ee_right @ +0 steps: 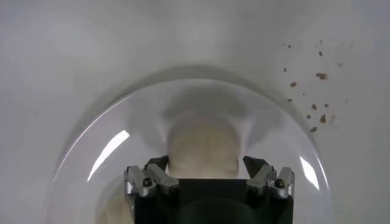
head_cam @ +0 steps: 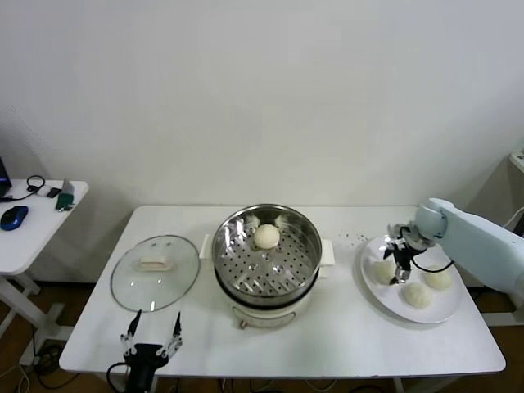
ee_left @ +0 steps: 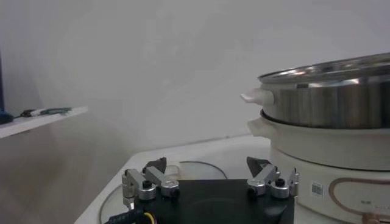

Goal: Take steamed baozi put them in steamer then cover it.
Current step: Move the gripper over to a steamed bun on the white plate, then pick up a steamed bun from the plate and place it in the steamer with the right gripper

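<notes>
The steamer (head_cam: 264, 270) stands mid-table with one steamed baozi (head_cam: 266, 236) on its perforated tray. Three more baozi lie on a white plate (head_cam: 385, 301) at the right. My right gripper (head_cam: 400, 267) hangs over the plate's near-left baozi (head_cam: 381, 270). In the right wrist view that baozi (ee_right: 204, 143) sits between the open jaws of the right gripper (ee_right: 205, 162), with a slim gap on each side. The glass cover (head_cam: 155, 286) lies flat left of the steamer. My left gripper (head_cam: 152, 327) waits open near the table's front edge, also seen as the left gripper (ee_left: 207, 164) facing the back wall.
Small brown crumbs (head_cam: 352, 238) dot the table between steamer and plate. A white side table (head_cam: 37, 229) with a blue mouse (head_cam: 13, 217) stands at the far left. The other two baozi (head_cam: 417, 295) (head_cam: 439, 279) lie close to the right of the right gripper.
</notes>
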Controlling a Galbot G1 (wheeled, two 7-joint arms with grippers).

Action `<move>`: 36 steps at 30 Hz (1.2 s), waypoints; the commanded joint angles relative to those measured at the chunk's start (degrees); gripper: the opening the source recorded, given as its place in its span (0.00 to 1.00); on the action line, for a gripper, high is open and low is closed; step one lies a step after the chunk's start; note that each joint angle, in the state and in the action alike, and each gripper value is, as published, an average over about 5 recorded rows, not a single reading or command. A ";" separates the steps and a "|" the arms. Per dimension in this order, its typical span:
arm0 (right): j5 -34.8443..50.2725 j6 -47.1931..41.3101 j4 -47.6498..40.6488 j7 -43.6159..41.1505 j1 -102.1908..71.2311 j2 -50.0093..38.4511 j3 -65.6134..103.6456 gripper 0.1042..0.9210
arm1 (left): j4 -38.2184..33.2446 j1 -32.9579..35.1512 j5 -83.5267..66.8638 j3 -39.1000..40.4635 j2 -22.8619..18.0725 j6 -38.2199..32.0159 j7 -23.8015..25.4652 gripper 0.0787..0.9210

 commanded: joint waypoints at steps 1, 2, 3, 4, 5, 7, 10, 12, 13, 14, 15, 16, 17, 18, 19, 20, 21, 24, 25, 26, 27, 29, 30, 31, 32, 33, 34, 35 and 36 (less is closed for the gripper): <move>-0.81 0.21 -1.80 -0.78 -1.22 1.15 1.52 0.86 | 0.08 0.08 0.01 -0.05 -0.05 -0.08 -0.04 0.88; -0.80 0.22 -1.86 -0.91 -1.25 1.19 1.62 0.84 | 0.08 0.09 0.02 -0.06 -0.04 -0.08 -0.05 0.88; -0.79 0.24 -1.97 -1.07 -1.28 1.25 1.76 0.83 | 0.07 0.10 0.02 -0.06 -0.03 -0.08 -0.06 0.88; -0.78 0.26 -2.10 -1.24 -1.28 1.30 1.92 0.80 | 0.06 0.11 0.02 -0.05 -0.03 -0.07 -0.07 0.88; -0.77 0.28 -2.21 -1.34 -1.26 1.33 2.06 0.79 | 0.04 0.12 0.03 -0.04 -0.03 -0.07 -0.08 0.88; -0.66 0.30 -2.34 -1.52 -1.11 1.34 2.23 0.76 | -0.01 0.15 0.06 -0.01 -0.03 -0.07 -0.07 0.88; -0.14 0.25 -2.22 -1.58 -0.67 1.16 2.21 0.73 | -0.12 0.22 0.11 0.05 -0.07 -0.06 -0.07 0.88; 0.94 0.01 -1.90 -1.48 0.12 0.85 1.79 0.72 | -0.18 0.28 0.13 0.06 -0.08 -0.07 -0.08 0.88; 1.82 -0.16 -1.67 -1.42 0.88 0.65 1.34 0.72 | -0.21 0.31 0.14 0.06 -0.08 -0.09 -0.08 0.88; 2.86 -0.35 -1.42 -1.35 1.92 0.44 0.64 0.72 | -0.24 0.34 0.14 0.06 -0.09 -0.11 -0.08 0.88; 4.05 -0.56 -1.16 -1.29 3.22 0.24 -0.35 0.71 | -0.29 0.38 0.14 0.06 -0.09 -0.13 -0.09 0.88; 5.52 -0.75 -0.88 -1.23 4.89 0.07 -1.63 0.71 | -0.37 0.43 0.14 0.07 -0.10 -0.15 -0.09 0.88; 7.38 -0.96 -0.55 -1.17 6.90 -0.08 -3.11 0.71 | -0.45 0.49 0.14 0.08 -0.12 -0.16 -0.09 0.88; 9.50 -1.18 -0.18 -1.10 9.14 -0.19 -5.10 0.71 | -0.54 0.56 0.15 0.11 -0.15 -0.18 -0.09 0.88; 11.87 -1.47 0.27 -1.01 11.70 -0.24 -7.31 0.71 | -0.62 0.65 0.16 0.15 -0.17 -0.20 -0.09 0.88; 14.56 -1.78 0.75 -0.90 14.41 -0.20 -9.58 0.71 | -0.70 0.74 0.18 0.21 -0.20 -0.23 -0.09 0.88; 17.34 -2.07 1.26 -0.78 17.26 -0.04 -12.17 0.71 | -0.77 0.83 0.21 0.29 -0.21 -0.25 -0.09 0.88; 25.78 -2.94 2.90 -0.27 26.30 1.23 -19.76 0.71 | -1.01 1.12 0.37 0.59 -0.19 -0.33 -0.08 0.88; 28.82 -3.26 3.42 -0.07 29.30 1.88 -22.07 0.71 | -1.10 1.20 0.45 0.70 -0.18 -0.35 -0.07 0.88; 31.66 -3.61 3.89 0.14 32.01 2.61 -23.92 0.71 | -1.20 1.27 0.53 0.81 -0.16 -0.36 -0.05 0.88; 34.20 -3.92 4.25 0.33 34.47 3.46 -25.54 0.71 | -1.31 1.32 0.64 0.93 -0.14 -0.36 -0.02 0.88; 38.86 -4.56 4.95 0.75 38.55 5.31 -28.38 0.72 | -1.52 1.39 0.85 1.21 -0.10 -0.39 0.07 0.88; 40.63 -4.86 5.29 1.00 40.06 6.23 -29.49 0.72 | -1.63 1.41 0.93 1.35 -0.09 -0.42 0.11 0.88; 42.46 -5.30 5.70 1.28 41.43 7.25 -30.48 0.72 | -1.74 1.43 0.99 1.50 -0.07 -0.45 0.13 0.88; 44.16 -5.73 6.12 1.54 42.54 8.25 -31.38 0.72 | -1.86 1.44 1.02 1.65 -0.05 -0.50 0.13 0.88; 45.67 -6.06 6.47 1.80 43.46 9.37 -32.29 0.72 | -1.97 1.42 1.03 1.79 -0.06 -0.56 0.10 0.88; 47.19 -6.36 6.85 2.08 44.37 10.62 -33.24 0.72 | -2.08 1.38 1.02 1.94 -0.08 -0.61 0.05 0.88; 48.61 -6.63 7.25 2.35 45.23 11.98 -34.27 0.72 | -2.17 1.32 1.02 2.08 -0.12 -0.65 0.01 0.88; 49.81 -6.76 7.66 2.63 45.91 13.30 -35.24 0.72 | -2.25 1.26 1.01 2.21 -0.16 -0.69 -0.03 0.88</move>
